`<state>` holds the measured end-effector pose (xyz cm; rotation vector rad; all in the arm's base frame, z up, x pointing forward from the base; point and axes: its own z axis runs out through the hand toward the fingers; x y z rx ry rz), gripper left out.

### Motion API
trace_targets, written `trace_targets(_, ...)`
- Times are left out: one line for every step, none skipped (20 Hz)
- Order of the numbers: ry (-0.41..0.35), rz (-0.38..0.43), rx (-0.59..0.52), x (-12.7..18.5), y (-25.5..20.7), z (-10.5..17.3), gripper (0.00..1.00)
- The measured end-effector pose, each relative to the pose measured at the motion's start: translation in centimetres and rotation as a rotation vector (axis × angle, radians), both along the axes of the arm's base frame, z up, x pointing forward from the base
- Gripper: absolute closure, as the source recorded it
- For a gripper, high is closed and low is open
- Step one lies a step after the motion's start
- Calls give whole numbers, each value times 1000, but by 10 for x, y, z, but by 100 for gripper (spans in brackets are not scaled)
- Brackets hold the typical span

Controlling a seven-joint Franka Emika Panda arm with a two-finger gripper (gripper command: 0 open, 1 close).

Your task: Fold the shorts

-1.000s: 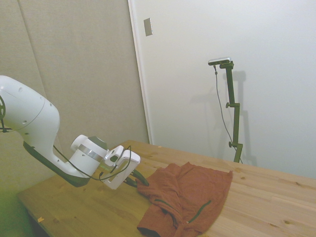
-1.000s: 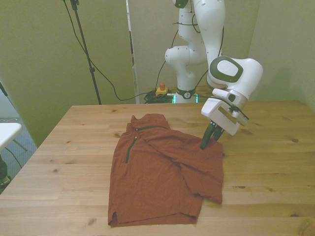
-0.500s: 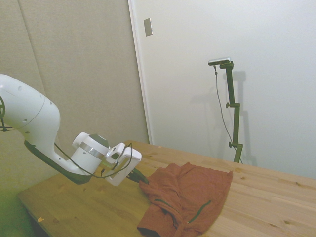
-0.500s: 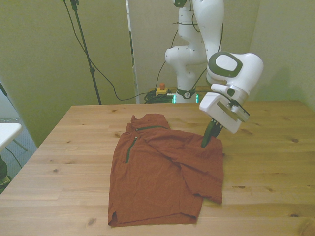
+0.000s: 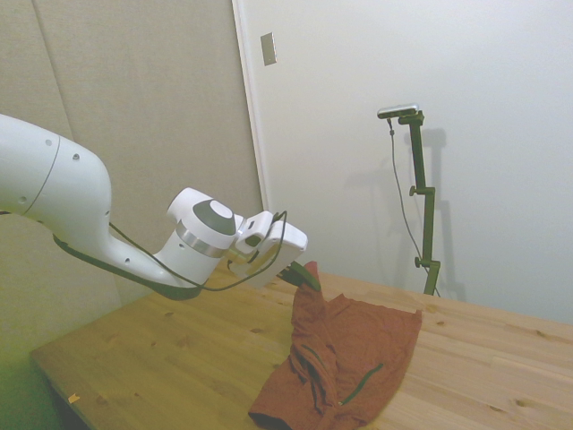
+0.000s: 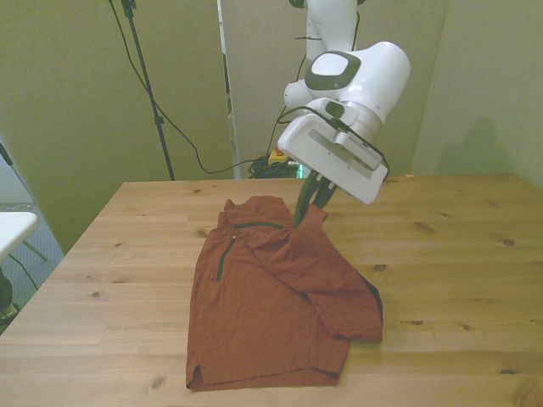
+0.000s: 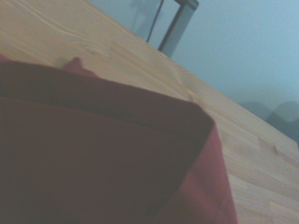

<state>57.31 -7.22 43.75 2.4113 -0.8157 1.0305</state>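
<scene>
Shorts [image 6: 271,314]: rust-red soft cloth with dark greenish pocket slits, wrinkled, lying on the wooden table [image 6: 458,280] toward the front view's left.
Raised part: one edge pulled up into a peak, the rest resting on the wood.
Gripper [image 6: 307,203]: fingers pinched on that raised edge.
Wrist view: blurred red fold [image 7: 107,154].

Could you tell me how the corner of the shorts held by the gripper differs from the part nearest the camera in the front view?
The held corner of the shorts is raised off the table, pinched in the gripper; the near part lies flat on the wood. The held corner hangs bunched in folds, while the near part is spread fairly smooth. Both are the same rust-red cloth.
</scene>
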Motion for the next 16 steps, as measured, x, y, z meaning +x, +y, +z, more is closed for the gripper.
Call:
trace_targets(-9, -14, 15, 3, -12, 5, 100)
trace_targets(-18, -27, 26, 7, -23, 11, 100)
trace_targets(-25, -39, 37, 11, -34, 16, 100)
trace_targets(-31, -50, 47, 14, -45, 20, 100)
trace_targets(-36, -63, 61, 17, -56, 23, 100)
trace_targets(-40, -73, 77, 20, -67, 26, 100)
trace_targets(-44, -84, 94, 22, -78, 27, 100)
trace_targets(-47, -96, 111, 23, -90, 27, 100)
trace_targets(-49, -108, 130, 25, -102, 27, 100)
trace_targets(-50, -121, 150, 26, -115, 26, 100)
trace_targets(-48, -133, 171, 27, -127, 25, 0)
trace_targets(-42, -144, 188, 28, -138, 23, 0)
trace_targets(-37, -153, 200, 29, -148, 21, 0)
trace_targets(-36, -159, 211, 31, -156, 21, 0)
trace_targets(-38, -162, 220, 32, -162, 23, 0)
trace_targets(-43, -164, 230, 34, -166, 27, 0)
